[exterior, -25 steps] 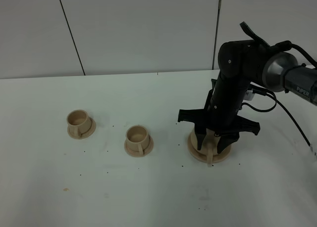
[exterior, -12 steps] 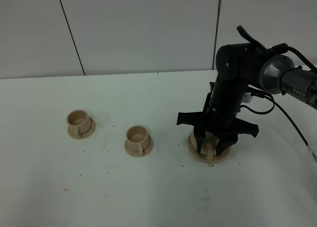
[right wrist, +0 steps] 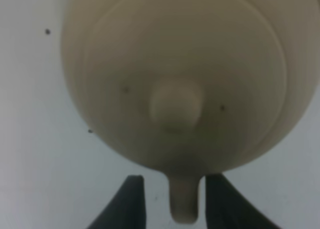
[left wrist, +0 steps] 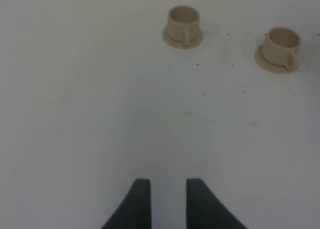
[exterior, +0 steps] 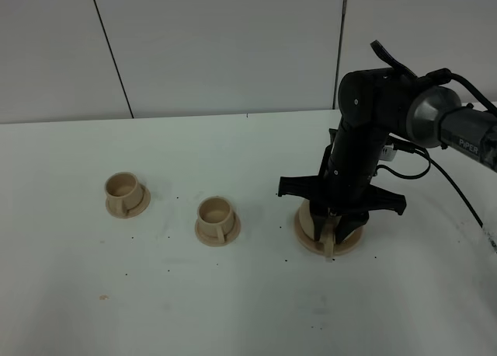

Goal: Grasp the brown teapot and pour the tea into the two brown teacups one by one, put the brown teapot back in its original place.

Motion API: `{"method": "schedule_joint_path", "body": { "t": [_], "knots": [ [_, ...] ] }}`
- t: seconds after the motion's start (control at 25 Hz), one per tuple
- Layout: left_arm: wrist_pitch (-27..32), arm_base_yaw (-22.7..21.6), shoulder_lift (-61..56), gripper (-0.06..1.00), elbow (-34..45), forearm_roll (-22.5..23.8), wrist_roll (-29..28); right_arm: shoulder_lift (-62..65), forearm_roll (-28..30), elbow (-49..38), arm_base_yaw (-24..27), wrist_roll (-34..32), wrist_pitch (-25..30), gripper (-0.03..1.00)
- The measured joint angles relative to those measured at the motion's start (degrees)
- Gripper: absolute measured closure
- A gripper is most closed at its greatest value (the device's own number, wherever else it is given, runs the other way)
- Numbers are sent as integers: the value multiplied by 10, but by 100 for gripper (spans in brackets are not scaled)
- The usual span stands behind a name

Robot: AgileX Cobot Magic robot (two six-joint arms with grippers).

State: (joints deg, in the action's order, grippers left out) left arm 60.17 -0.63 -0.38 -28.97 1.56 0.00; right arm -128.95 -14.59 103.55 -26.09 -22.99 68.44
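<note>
White table (exterior: 233,309) below a pale panelled wall. Right claw (right wrist: 170,181) down over the teapot (right wrist: 175,79), jaws apart either side of its handle (right wrist: 184,201), nothing clamped yet. Best to centre on the handle and squeeze evenly before lifting. Teapot on its saucer (exterior: 347,246) toward the table's right edge; two cups (exterior: 124,189) (exterior: 216,212) well apart, leftward.

Matt, smooth brown teapot (right wrist: 175,64)

Open table (exterior: 260,290) between teacup (exterior: 217,216) and teapot (exterior: 312,225) — right tool (right wrist: 174,185) straddles its handle (right wrist: 184,206), slim gaps.
</note>
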Motion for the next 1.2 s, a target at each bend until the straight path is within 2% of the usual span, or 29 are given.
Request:
{"method": "schedule_joint_path", "body": {
  "t": [0.52, 1.2],
  "knots": [
    [0, 0, 0, 70, 0, 0, 0, -6, 0, 0, 0, 0, 1, 75],
    [0, 0, 0, 70, 0, 0, 0, -6, 18, 23, 0, 0, 17, 76]
  ]
}}
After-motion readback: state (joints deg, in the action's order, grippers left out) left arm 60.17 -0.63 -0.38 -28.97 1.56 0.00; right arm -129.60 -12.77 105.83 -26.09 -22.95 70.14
